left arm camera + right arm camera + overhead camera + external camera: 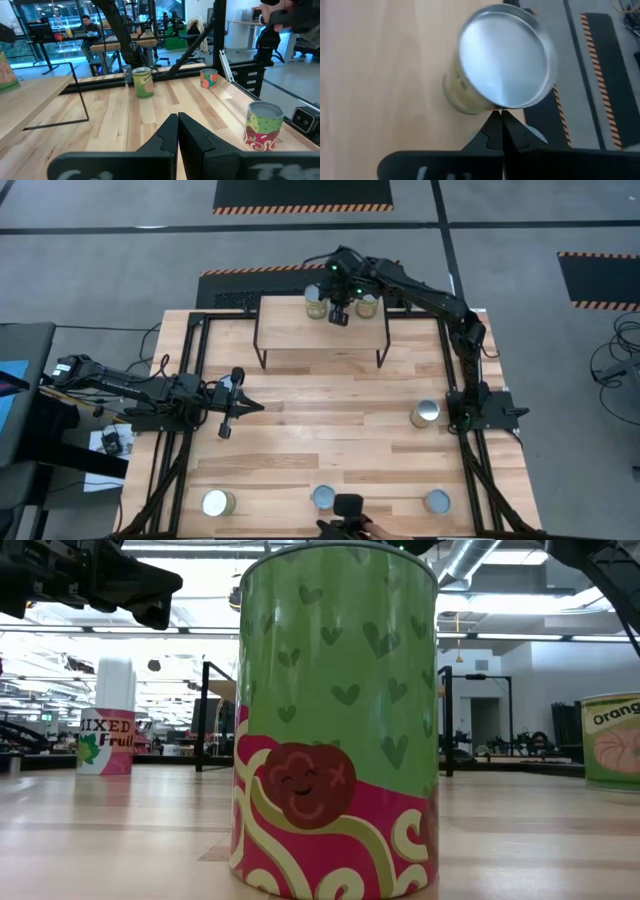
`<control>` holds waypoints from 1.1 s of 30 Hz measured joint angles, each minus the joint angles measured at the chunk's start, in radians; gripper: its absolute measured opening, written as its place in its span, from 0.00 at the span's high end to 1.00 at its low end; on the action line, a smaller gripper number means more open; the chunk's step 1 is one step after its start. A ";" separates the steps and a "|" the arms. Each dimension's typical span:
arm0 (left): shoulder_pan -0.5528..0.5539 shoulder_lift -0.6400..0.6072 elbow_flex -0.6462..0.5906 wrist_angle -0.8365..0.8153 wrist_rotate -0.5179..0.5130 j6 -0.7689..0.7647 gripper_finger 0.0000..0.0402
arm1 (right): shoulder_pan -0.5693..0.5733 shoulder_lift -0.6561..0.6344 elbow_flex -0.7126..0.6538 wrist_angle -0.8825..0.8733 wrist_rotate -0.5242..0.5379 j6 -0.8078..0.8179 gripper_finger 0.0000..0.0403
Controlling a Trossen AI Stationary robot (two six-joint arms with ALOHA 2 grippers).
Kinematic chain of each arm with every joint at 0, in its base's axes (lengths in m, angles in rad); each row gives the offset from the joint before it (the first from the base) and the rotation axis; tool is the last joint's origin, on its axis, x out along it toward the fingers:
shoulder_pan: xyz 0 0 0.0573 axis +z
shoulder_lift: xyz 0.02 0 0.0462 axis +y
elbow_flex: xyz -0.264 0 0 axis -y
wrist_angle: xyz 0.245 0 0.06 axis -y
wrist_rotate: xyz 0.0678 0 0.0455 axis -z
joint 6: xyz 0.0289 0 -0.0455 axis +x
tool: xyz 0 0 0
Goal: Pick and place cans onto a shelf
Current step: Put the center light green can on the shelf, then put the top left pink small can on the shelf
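The shelf (320, 338) stands at the table's far middle. Three cans rest upright on its far edge, a left one (316, 305), a middle one mostly hidden by my right gripper, and a right one (367, 305). My right gripper (338, 316) hovers shut among them; its wrist view shows the left can's silver top (502, 62) just past the shut fingertips (496, 122). Several cans stand on the table: one at the right (425, 414) and three along the near edge (217, 502), (323, 497), (437, 501). My left gripper (226, 427) waits shut at the table's left, holding nothing. My right gripper's shut fingertips (496, 122) stand close against the left shelf can's side, below its rim (492, 106), slanting down from the table's right. I cannot tell whether they touch it. The can stands upright on the shelf.
A green and pink can (335, 730) fills the low view, with a Mixed Fruit can (107, 735) and an orange-labelled can (612, 740) to either side. A black frame (195, 370) edges the table. A person's hand (372, 526) shows at the near edge, by the low camera (347, 505).
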 joint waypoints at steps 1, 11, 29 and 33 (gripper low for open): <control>0.000 0.000 0.000 0.000 0.000 0.000 1.00 | 0.000 0.000 0.000 -0.003 -0.015 0.000 0.99; 0.000 0.000 0.000 -0.001 0.000 -0.001 1.00 | 0.018 -0.019 0.000 -0.009 -0.030 0.010 0.99; 0.000 0.000 0.000 -0.009 0.000 0.016 1.00 | 0.258 -0.395 -0.679 0.710 -0.078 0.099 1.00; 0.000 0.000 0.000 -0.009 0.000 0.005 1.00 | 0.331 -0.491 -0.912 0.982 -0.092 0.171 1.00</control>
